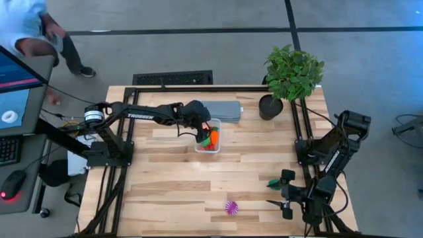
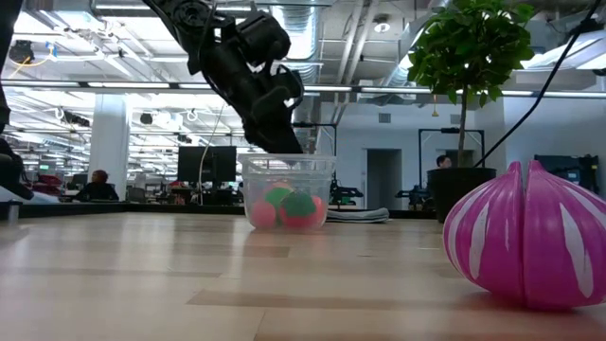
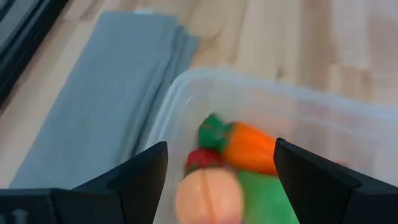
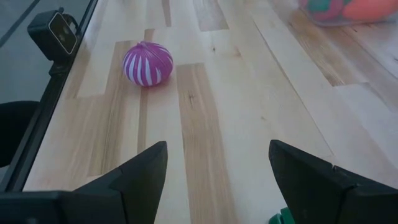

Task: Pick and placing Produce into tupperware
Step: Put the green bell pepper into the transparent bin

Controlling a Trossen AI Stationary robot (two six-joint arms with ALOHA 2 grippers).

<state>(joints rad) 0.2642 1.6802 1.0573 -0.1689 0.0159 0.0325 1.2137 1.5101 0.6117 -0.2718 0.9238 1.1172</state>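
Left gripper: jaws partly open, gripping nothing, poised directly over the small clear plastic rectangular tub with rounded corners, which sits mid-table just beside the flat grey rectangular pad. Between the two dark fingers, four smooth toy pieces counted in the tub: an orange carrot-like piece with a green leafy top, a small red piece, a round peach-pink ball with a seam, a glossy green piece.

From table level, same tub translucent, holding rounded pink, green and red shapes; individual pieces harder to separate there, left gripper just above the rim. Close in the foreground, a purple-and-white striped ribbed ball, segmented like a bulb.

Right gripper: fingers set apart at a moderate gap, holding nothing, low near the table's right front edge, well apart from the tub. Ahead of it, the same striped ball alone on the pale wooden plank tabletop.

From overhead: the ball as a spiky purple shape near the front edge, a small green piece just beside the right gripper, one large leafy green potted plant in a dark pot at the far right corner, and a person beyond the table's far left corner.
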